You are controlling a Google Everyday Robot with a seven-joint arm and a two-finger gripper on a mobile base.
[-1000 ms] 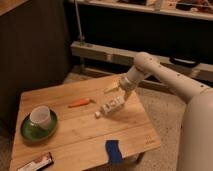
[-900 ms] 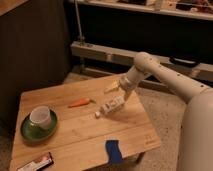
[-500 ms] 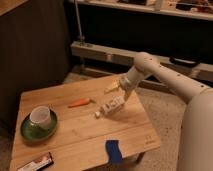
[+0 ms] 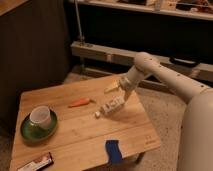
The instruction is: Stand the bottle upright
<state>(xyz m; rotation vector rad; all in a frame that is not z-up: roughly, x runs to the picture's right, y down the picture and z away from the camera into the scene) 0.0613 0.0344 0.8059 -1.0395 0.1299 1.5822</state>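
Could roll or skid off across the worktop (image 4: 75, 131) if clipped off-centre by the hand (image 4: 120, 97), spread wide just at the upper end of the bottle (image 4: 111, 107); might topple once raised, being slim. Lying on its side, right of the carrot (image 4: 80, 103): whitish, white cap pointing near-left, pale label, dark marks.

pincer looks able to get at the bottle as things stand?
Probably yes. The pincer hangs open right over the far end of the bottle, which lies on its side on the table. The carrot lies apart from both, and nothing stands between pincer and bottle.
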